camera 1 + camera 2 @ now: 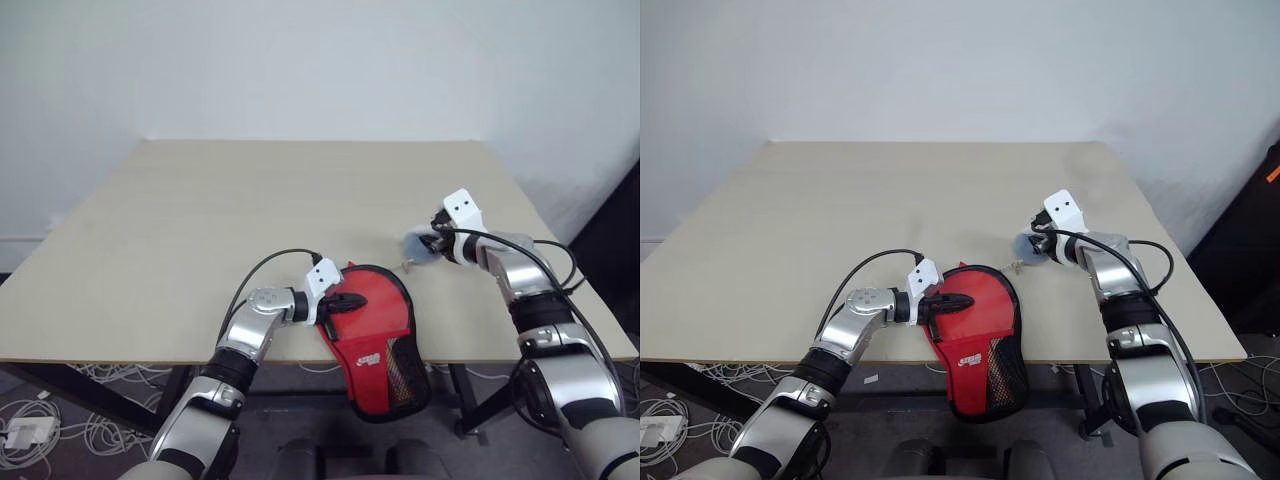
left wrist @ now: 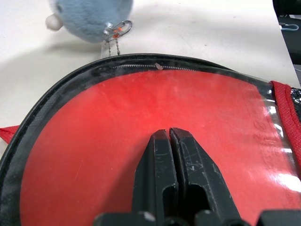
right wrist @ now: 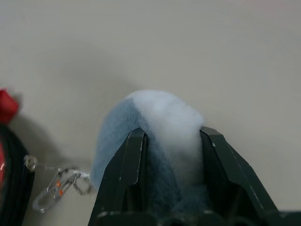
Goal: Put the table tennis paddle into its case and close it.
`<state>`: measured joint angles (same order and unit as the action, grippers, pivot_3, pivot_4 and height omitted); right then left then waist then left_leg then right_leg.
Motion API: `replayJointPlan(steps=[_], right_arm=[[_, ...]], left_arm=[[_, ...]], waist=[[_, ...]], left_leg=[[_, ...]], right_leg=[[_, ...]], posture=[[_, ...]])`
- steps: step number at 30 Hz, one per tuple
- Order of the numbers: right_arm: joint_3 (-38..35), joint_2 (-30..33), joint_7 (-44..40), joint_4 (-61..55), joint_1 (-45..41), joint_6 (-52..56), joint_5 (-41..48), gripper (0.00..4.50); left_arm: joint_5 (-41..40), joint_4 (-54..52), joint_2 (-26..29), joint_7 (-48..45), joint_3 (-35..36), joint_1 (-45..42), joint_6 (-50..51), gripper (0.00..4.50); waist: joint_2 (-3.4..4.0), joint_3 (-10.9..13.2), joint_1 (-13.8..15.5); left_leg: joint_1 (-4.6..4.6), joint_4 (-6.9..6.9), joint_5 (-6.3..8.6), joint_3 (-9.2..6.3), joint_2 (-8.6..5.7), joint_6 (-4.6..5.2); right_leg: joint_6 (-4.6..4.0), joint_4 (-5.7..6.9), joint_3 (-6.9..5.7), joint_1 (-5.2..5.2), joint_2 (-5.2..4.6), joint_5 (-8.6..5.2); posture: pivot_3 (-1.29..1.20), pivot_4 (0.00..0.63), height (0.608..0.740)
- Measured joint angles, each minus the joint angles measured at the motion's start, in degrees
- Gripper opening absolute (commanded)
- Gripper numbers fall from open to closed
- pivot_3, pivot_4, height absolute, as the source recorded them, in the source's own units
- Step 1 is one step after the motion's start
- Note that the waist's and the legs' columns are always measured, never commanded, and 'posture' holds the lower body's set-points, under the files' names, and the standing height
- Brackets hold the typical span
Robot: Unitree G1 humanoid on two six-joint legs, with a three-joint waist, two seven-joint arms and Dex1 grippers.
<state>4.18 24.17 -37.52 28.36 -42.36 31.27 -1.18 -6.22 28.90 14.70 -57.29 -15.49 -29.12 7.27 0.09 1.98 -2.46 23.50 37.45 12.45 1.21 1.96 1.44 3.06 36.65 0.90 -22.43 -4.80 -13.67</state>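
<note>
The red and black case [image 1: 375, 340] lies at the table's near edge, its narrow mesh end hanging over the edge. My left gripper [image 1: 350, 301] is shut, its tips [image 2: 168, 134] resting on the case's glossy red face [image 2: 94, 141]. The zip slider [image 2: 159, 67] sits on the rounded rim. A small chain and clip [image 2: 116, 30] lead from there to a blue-white plush charm [image 1: 418, 246]. My right gripper [image 3: 171, 132] is shut on that charm [image 3: 160, 117], to the right of the case and just above the table. The table tennis paddle is hidden.
The beige table [image 1: 200, 220] stretches bare behind and to the left of the case. Its right edge runs close beside my right arm. Cables and a white adapter [image 1: 30, 432] lie on the floor below the front left corner.
</note>
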Motion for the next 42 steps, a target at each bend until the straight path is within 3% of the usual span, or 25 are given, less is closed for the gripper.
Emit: replayJointPlan(steps=[10,21,24,31,42], right_arm=[[0.82,6.14,-4.94,-19.15,9.57,10.86,3.41,1.47],[2.15,9.5,-7.87,-24.82,13.0,15.14,5.82,1.47],[2.27,9.51,-8.12,-24.82,12.97,15.35,6.48,2.06],[2.39,11.18,-9.53,-25.19,11.34,16.24,8.0,4.48],[2.61,10.88,-11.1,-21.76,2.44,16.06,10.26,4.48]], left_arm=[[0.11,0.41,-0.08,-0.27,0.02,-0.19,-0.08,0.0],[0.13,1.14,-0.24,-0.33,0.11,-0.39,-0.42,0.0],[0.3,1.18,-0.28,-0.3,0.12,-0.4,-0.53,0.0],[0.69,1.24,-0.4,-0.28,0.15,-0.42,-0.72,0.0],[0.86,2.2,-0.78,-0.31,0.22,-0.76,-1.42,0.0]], waist=[[0.02,-0.02,0.02],[0.1,-0.09,0.0],[0.1,-0.09,0.0],[0.09,-0.09,0.01],[0.05,-0.14,0.08]], left_leg=[[-0.01,0.0,0.01,-0.02,0.0,0.0],[-0.04,0.04,0.01,0.0,0.0,0.0],[-0.04,0.04,0.01,0.0,0.0,0.0],[-0.04,0.04,0.01,-0.01,0.0,0.0],[-0.04,0.05,0.02,-0.05,0.0,0.0]], right_leg=[[0.15,-0.03,-0.02,0.01,-0.02,-0.12],[0.03,-0.05,-0.02,0.04,-0.02,-0.2],[0.02,-0.05,-0.02,0.04,-0.02,-0.2],[0.02,-0.05,-0.03,0.05,-0.02,-0.21],[0.02,-0.1,-0.07,0.06,-0.03,-0.21]], posture=[[0.0,0.0,0.74],[0.0,0.0,0.74],[0.0,0.0,0.74],[0.0,0.0,0.74],[0.0,0.0,0.74]])
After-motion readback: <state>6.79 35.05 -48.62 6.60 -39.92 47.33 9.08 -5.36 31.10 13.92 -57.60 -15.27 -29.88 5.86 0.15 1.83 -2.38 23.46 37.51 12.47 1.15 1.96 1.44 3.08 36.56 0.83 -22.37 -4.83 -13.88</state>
